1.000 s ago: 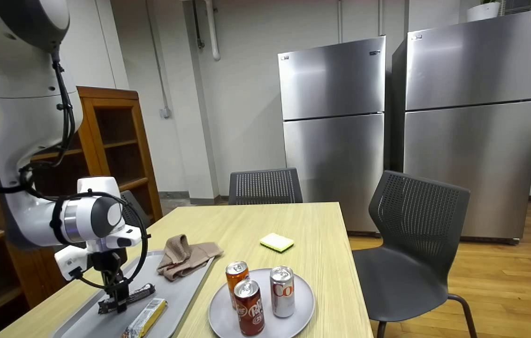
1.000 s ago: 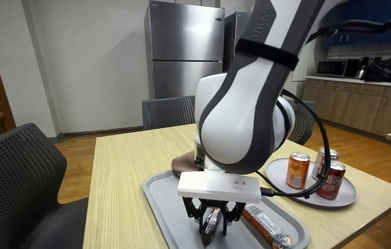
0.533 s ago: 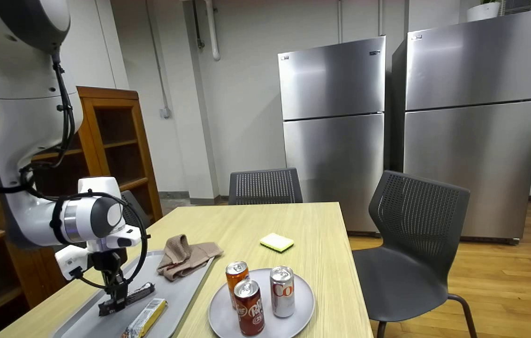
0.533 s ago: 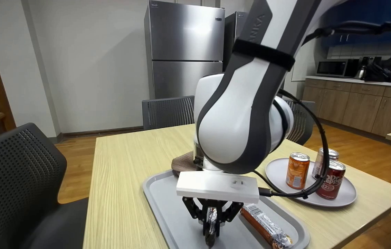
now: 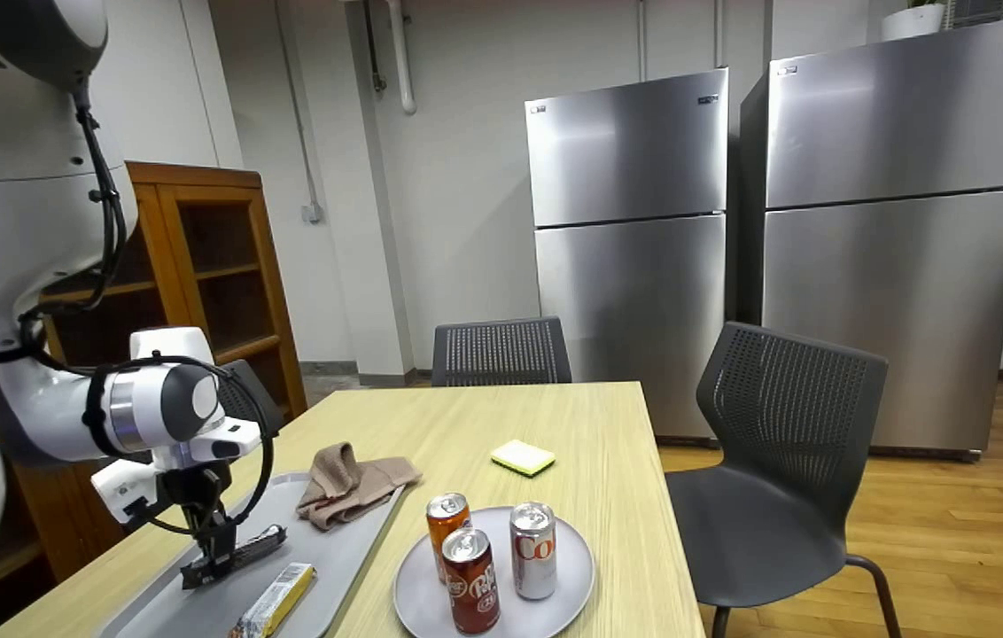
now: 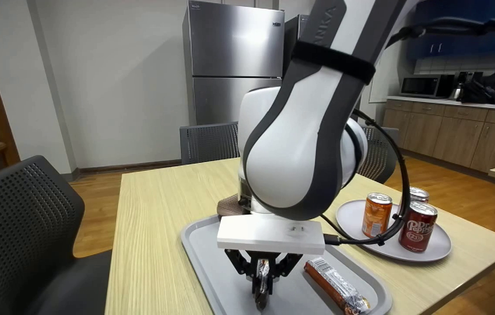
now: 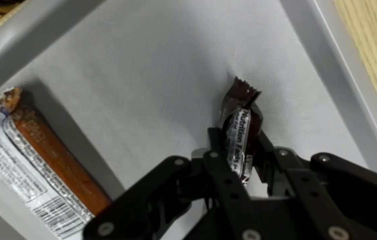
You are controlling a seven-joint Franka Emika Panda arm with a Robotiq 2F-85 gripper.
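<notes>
1. Gripper (image 5: 216, 567) sits on the left in an exterior view, clamped on a dark-wrapped bar (image 5: 259, 548) down at the tray (image 5: 324, 549); can't really tell if the bar's touching it.
2. Yellow-wrapped bar (image 5: 278, 600) is next over, just lying on the same tray.
3. Crumpled brown towel (image 5: 346, 492) goes across the tray's edge.
4. Plate (image 5: 417, 576) has an orange can (image 5: 447, 521), Dr Pepper can (image 5: 471, 585) and silver can (image 5: 534, 558), all upright.
5. Yellow sponge (image 5: 523, 456) farther back.

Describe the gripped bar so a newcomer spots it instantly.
On the pale table, find the gray tray. There the black gripper clasps the dark brown bar. Dark wrapper and clasping jaws set it apart from the loose orange-and-silver bar.
</notes>
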